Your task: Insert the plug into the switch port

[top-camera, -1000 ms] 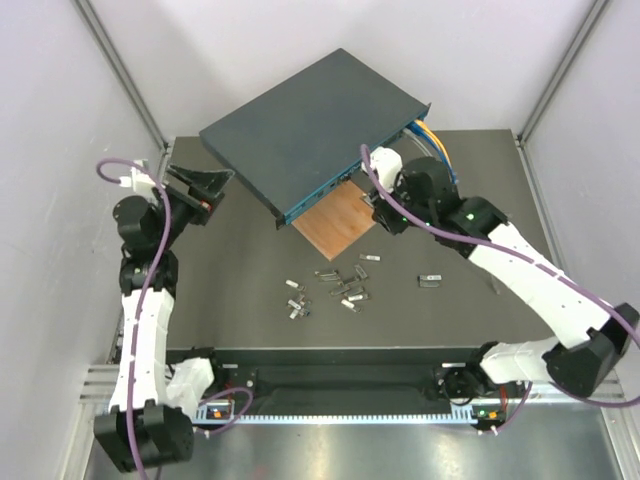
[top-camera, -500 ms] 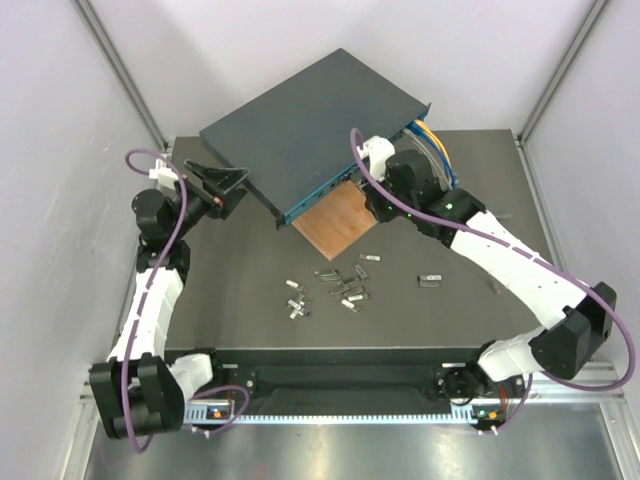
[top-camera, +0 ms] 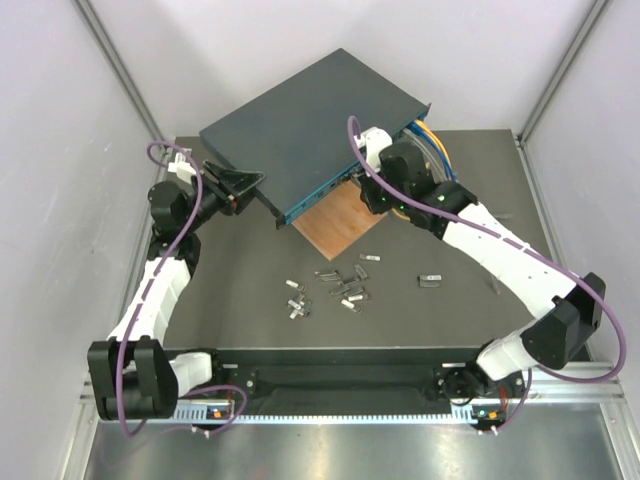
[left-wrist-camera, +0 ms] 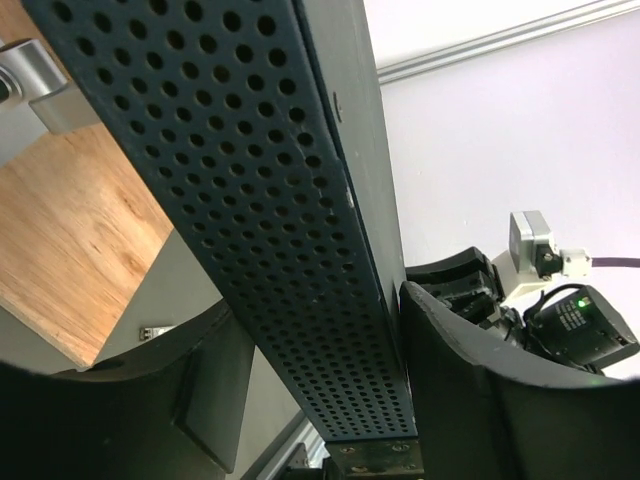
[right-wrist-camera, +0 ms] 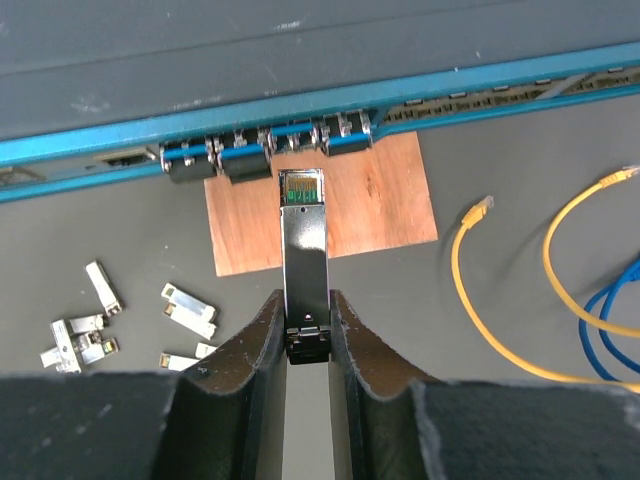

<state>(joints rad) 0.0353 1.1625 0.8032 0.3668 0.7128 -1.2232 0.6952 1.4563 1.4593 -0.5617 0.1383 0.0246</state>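
**While the right end effector grips the plug, the left end effector straddles the switch**

As the right wrist view shows, the right end effector is clenched on the tail of the plug, one dark finger on each side. The plug is a slim, dark, shiny bar. It points straight away from the fingers, with its greenish tip towards the teal front face of the switch. The tip lies over the brown board, just short of the row of ports, at a gap between modules already seated there. Whether it touches the face cannot be told.

The left end effector has a finger on either side of the switch's perforated side wall, near a corner. Both fingers lie close against the metal. Whether they are pressing it or only flanking it cannot be told.

Seen from above, the switch sits at the far part of the worktop, turned diagonal to its edges. Its teal face looks towards the near right, and the board pokes out from under that edge.

Nearer the arm bases, small loose modules lie scattered on the worktop, with one darker module apart to their right. A yellow cable and a blue cable trail across the worktop on the right of the right wrist view.
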